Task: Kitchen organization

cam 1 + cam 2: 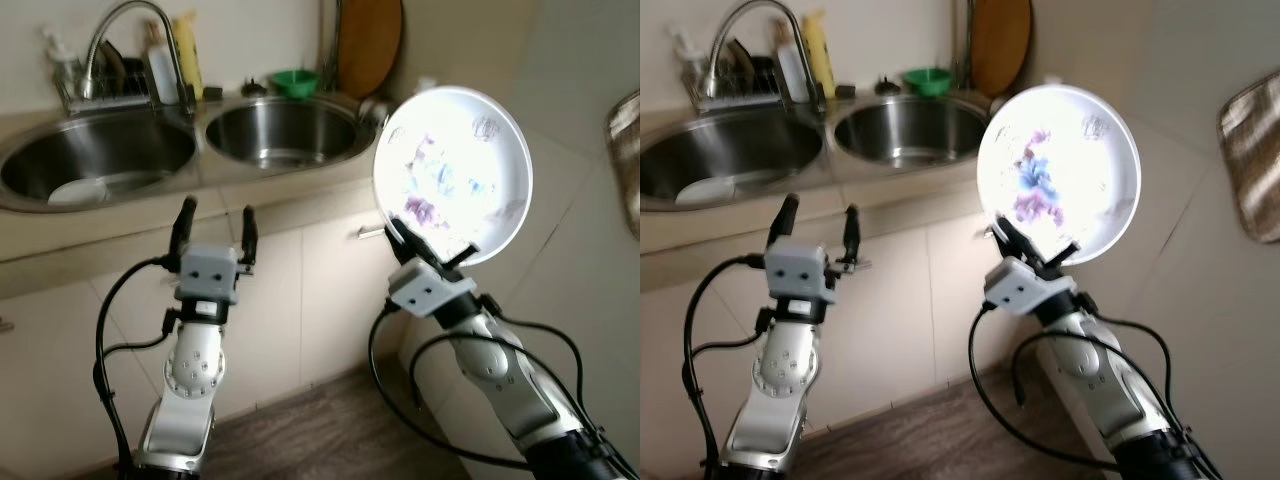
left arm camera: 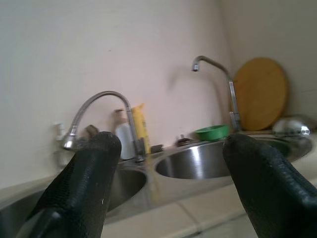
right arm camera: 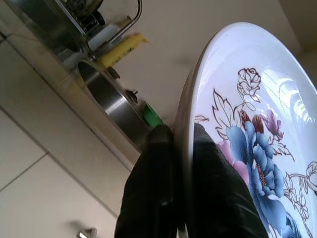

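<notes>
A white plate (image 1: 455,172) painted with blue and purple flowers stands on edge in the air, right of the counter. My right gripper (image 1: 425,247) is shut on its lower rim, and the right wrist view shows both fingers (image 3: 158,188) pinching the plate (image 3: 257,124). My left gripper (image 1: 214,226) is raised in front of the counter edge, open with nothing between its fingers (image 2: 84,188). Behind it lies a double steel sink: the left basin (image 1: 95,160) holds a white dish (image 1: 76,191), and the right basin (image 1: 282,130) looks bare.
Two taps (image 1: 120,35), bottles (image 1: 186,55), a green bowl (image 1: 294,82) and a round wooden board (image 1: 370,42) stand behind the sinks. Cream cabinet doors (image 1: 290,300) with a handle (image 1: 368,232) are below the counter. A striped towel (image 1: 1252,170) hangs at right.
</notes>
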Controlling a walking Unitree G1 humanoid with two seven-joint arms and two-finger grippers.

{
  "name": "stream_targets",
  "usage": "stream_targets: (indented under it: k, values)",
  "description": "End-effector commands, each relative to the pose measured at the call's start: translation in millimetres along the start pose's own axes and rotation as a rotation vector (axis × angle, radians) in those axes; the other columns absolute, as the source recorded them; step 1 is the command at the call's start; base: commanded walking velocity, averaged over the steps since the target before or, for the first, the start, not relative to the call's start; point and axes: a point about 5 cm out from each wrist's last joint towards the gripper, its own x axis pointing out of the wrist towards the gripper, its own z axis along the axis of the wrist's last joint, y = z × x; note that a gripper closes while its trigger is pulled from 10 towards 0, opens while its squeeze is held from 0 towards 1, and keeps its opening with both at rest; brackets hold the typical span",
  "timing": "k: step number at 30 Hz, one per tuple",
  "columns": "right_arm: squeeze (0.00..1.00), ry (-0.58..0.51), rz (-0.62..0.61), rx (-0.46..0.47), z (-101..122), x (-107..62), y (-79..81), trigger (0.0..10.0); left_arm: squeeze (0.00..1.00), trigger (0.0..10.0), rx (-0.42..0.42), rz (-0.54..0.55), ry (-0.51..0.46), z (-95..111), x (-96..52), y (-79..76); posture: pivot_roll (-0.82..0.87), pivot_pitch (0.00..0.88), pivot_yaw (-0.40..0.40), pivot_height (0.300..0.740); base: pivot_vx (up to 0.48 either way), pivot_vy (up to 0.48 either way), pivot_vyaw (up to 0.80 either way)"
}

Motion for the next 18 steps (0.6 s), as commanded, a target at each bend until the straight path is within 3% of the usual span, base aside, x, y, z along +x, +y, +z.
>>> stream_targets:
  k: [1,11,16,18]
  values:
    - [0.00,-0.057,-0.022,0.003,10.4,8.3,-3.9,0.0,0.00,10.0,0.017,0.011,-0.015,2.5,1.7,6.1,0.02,0.000,-0.043,0.740,0.401,0.000,0.80]
    - [0.00,-0.050,-0.042,0.027,8.9,10.1,-6.9,0.0,0.00,10.0,0.014,0.022,-0.049,12.1,7.7,7.8,0.02,0.000,-0.046,0.740,0.402,0.000,0.80]
    - [0.00,-0.035,-0.087,0.113,8.3,13.1,-11.5,0.0,0.00,10.0,0.015,0.020,-0.054,13.1,8.6,7.9,0.02,0.000,-0.046,0.740,0.399,0.000,0.75]
    - [0.00,-0.018,-0.139,0.163,6.1,14.9,-18.8,0.0,0.00,10.0,0.015,0.017,-0.052,13.5,8.5,7.6,0.02,0.000,-0.046,0.740,0.394,0.000,0.00]
